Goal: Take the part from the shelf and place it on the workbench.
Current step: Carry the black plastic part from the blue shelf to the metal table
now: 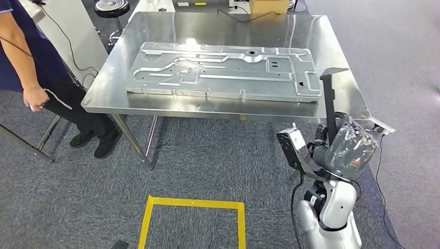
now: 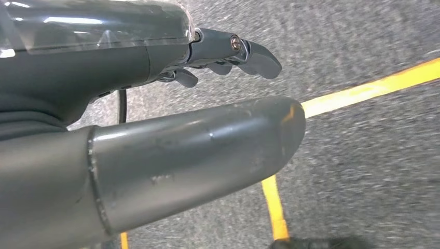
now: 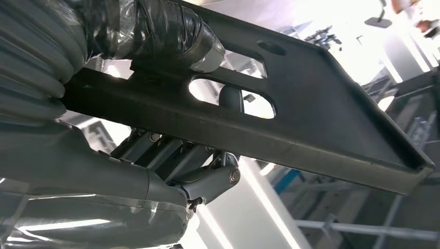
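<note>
Right robot hand (image 1: pixel 346 148) sits low at right in head view, just off the near right corner of the counter (image 1: pixel 332 46), fingers wrapped round the lower end of the part (image 1: pixel 329 101). Part = dark, narrow metal bracket, held upright; its bent top end stands up past the counter edge, in front of the right end of the big sheet-metal panel (image 1: pixel 223 70) lying flat on the counter. Part is in the air, not resting on the counter; can't tell if it touches the counter edge.

Right wrist view: same part (image 3: pixel 311 124) runs across the frame as a dark flat bar w/ slotted holes and a folded lip at the far end. Robot hand (image 3: pixel 155 150) clamps it near the wrist end, thumb on one face, fingers (image 3: pixel 212 181) curled on the other; a fingertip shows thru a slot.

Left robot hand (image 2: pixel 197 109) hangs over grey carpet (image 2: pixel 363 171) w/ yellow tape lines (image 2: pixel 363 91). Holds nothing, thumb and fingers apart, fingers slightly bent.

Person in dark clothes (image 1: pixel 31 62) stands at the counter's left side, one hand (image 1: pixel 35 98) holding a thin cable. Yellow tape square (image 1: pixel 192 223) on the floor near the robot. Cardboard box (image 1: pixel 268 6) at the counter's far end.
</note>
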Controlling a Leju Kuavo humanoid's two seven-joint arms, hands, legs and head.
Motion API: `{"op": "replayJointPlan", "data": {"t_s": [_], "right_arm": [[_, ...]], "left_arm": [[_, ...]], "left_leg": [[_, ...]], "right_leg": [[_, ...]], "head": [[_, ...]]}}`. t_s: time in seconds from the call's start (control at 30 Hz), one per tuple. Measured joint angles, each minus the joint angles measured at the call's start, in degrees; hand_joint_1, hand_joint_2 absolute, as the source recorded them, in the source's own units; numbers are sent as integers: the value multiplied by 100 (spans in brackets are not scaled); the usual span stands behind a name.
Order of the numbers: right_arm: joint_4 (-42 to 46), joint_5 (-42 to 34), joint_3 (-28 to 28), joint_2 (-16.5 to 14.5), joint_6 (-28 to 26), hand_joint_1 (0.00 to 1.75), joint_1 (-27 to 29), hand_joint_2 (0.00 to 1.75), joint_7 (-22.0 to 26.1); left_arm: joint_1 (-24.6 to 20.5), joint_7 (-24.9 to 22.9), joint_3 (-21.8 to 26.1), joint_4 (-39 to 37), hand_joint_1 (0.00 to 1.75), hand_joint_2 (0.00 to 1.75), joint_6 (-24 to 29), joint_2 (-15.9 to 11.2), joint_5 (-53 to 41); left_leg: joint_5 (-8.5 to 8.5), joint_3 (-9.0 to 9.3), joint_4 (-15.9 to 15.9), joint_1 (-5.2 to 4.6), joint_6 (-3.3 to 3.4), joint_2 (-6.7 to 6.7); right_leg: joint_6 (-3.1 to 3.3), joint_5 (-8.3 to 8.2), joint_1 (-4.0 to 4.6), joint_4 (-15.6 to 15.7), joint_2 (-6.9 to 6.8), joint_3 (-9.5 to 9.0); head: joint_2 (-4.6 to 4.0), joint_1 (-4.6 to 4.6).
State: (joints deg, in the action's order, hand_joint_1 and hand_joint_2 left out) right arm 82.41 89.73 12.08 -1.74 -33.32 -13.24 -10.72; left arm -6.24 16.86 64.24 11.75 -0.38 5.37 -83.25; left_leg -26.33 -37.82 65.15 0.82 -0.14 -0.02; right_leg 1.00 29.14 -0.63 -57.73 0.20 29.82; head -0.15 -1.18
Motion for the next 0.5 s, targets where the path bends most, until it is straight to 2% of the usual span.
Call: {"op": "replayJointPlan", "data": {"t_s": [0.03,0.07,0.17,0.23,0.27,0.33,0.37,0.4,0.43,0.5], "right_arm": [[-32,1,73,36,16,175,-55,175,-27],[-63,2,140,72,28,175,-108,175,-51],[-138,5,328,194,67,175,-263,175,-190],[-173,5,455,274,112,175,-388,175,-274],[-190,5,509,310,133,175,-451,175,-296],[-230,5,615,363,160,175,-545,175,-326],[-252,5,666,385,173,175,-569,175,-338],[-276,5,715,402,189,175,-588,175,-344],[-298,5,755,417,205,175,-612,175,-345],[-344,5,816,439,239,175,-699,175,-345]], "left_arm": [[-3,-2,-2,-1,0,0,-1,-2,0],[-9,-5,-4,-1,0,0,-3,-4,0],[-15,-18,-9,1,0,0,-8,-5,-4],[-19,-21,-13,0,0,0,-9,-5,-10],[-28,-21,-18,-1,0,0,-10,-5,-13],[-44,-22,-35,-1,0,0,-11,-6,-14],[-47,-25,-43,-1,0,0,-12,-6,-15],[-45,-30,-50,0,0,0,-12,-6,-15],[-43,-33,-54,1,0,0,-12,-6,-15],[-40,-38,-73,-1,0,0,-13,-5,-16]], "left_leg": [[146,119,-314,-5,7,0],[205,191,-511,-11,30,-5],[130,229,-604,-23,142,-26],[99,289,-641,-9,215,-28],[80,323,-653,-3,246,-27],[29,373,-654,-11,289,-26],[0,406,-654,-17,297,-31],[-35,450,-654,-22,299,-39],[-72,504,-654,-27,298,-49],[-152,612,-657,-34,284,-63]], "right_leg": [[-28,46,11,-18,6,-29],[-57,79,20,-27,10,-37],[-137,128,26,-12,15,-34],[-191,244,16,-220,7,40],[-213,354,10,-488,3,178],[-240,594,1,-1284,-2,673],[-243,624,-2,-1588,-3,907],[-236,545,-3,-1717,-3,1062],[-216,345,-2,-1616,-3,1100],[-135,-211,27,-946,-3,923]], "head": [[0,2],[0,1],[0,5],[0,2],[0,0],[0,-2],[0,-2],[0,-2],[0,-2],[0,-2]]}}
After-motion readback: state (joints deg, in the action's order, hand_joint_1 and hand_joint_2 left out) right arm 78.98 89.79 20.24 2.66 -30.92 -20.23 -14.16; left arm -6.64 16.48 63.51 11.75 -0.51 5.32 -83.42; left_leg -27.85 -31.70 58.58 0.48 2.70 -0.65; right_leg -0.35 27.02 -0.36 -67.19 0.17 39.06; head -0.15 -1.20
